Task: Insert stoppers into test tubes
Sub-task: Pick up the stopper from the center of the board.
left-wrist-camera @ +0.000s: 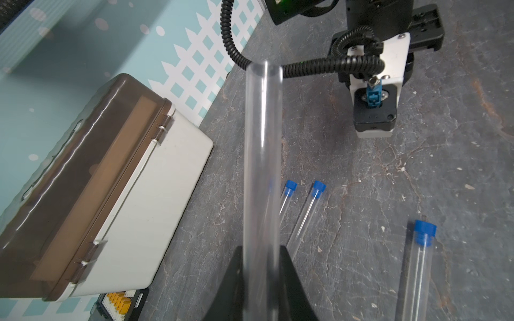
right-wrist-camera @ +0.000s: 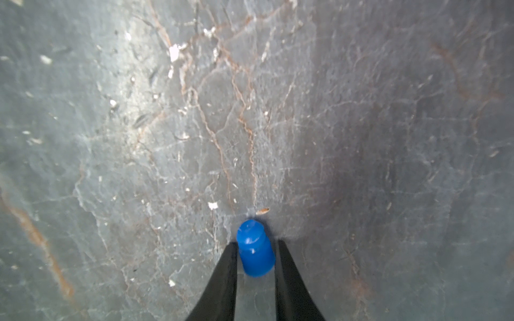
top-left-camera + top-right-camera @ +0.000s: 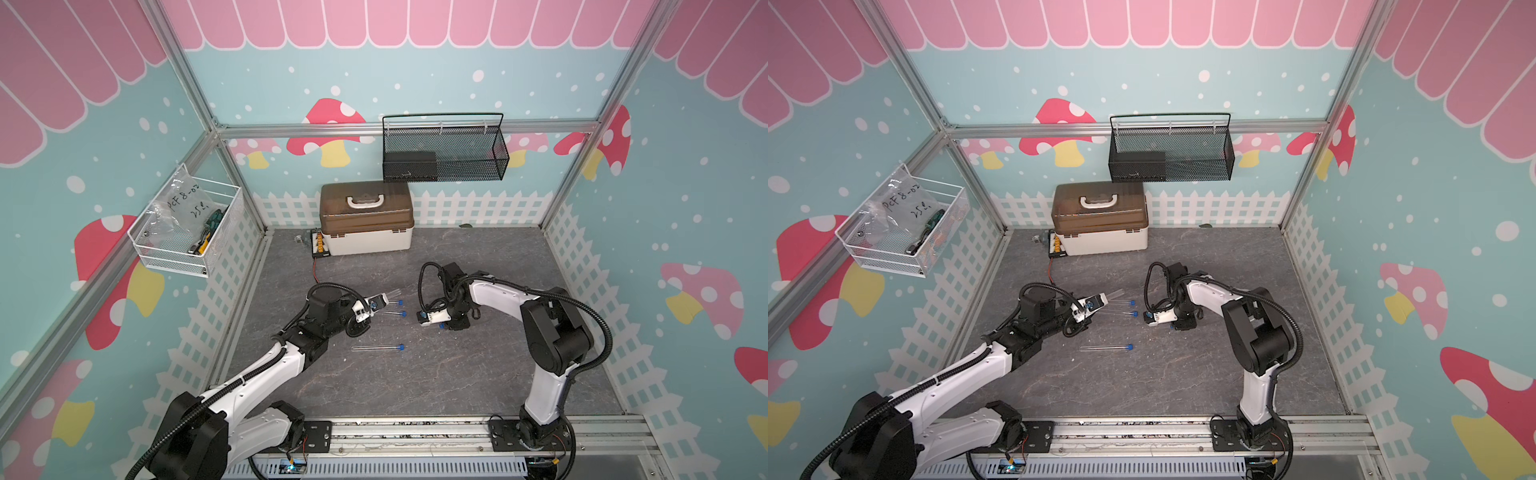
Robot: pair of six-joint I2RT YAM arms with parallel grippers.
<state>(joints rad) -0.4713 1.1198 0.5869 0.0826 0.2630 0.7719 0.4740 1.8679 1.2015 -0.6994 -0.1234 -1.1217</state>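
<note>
Clock faces read on the top views, twelve at the back wall point(image 3: 415, 75).

Nearest the front rail point(image 3: 415, 432), flat on the counter point(image 3: 457, 374): a lone capped tube point(image 3: 374, 348), long axis nine to three, blue plug point(image 3: 401, 347) at the three o'clock end.

Next out, at two o'clock of it and well apart: the right claw point(image 2: 256, 244), tips down at the counter and part open around a loose stopper point(image 2: 255, 254), one tip on each side, not yet closed on it. Rests against the counter; upright or on its side, not clear. Mostly hidden under the claw's body in both top views.

Level with that, toward nine o'clock: a second capped tube point(image 1: 303, 219) and a third capped tube point(image 1: 286, 201), flat, side by side, both lying nine to three with plugs at three o'clock.

Just above their nine o'clock ends: the left claw point(image 1: 261, 255), closed tight on an uncapped test tube point(image 1: 262, 166). Held clear of the counter, long axis eight to two, open mouth at the two o'clock end, other end buried in the claw. In the left wrist view, crosses in front of the third capped tube and hides part of it.

Farther back, at twelve: a toolbox point(image 3: 365, 237), white with a brown lid shut; contents not visible. Just beside its nine o'clock side: a black board with yellow plugs point(image 3: 319, 244).

On the back wall: a black mesh basket point(image 3: 469, 149), a dark box point(image 3: 409, 166) in its nine o'clock end. On the side wall point(image 3: 104, 137) at ten o'clock: a white wire basket point(image 3: 174, 259) holding a clear plastic bag point(image 3: 183, 199) with handwriting and some hand tools point(image 3: 208, 232).
</note>
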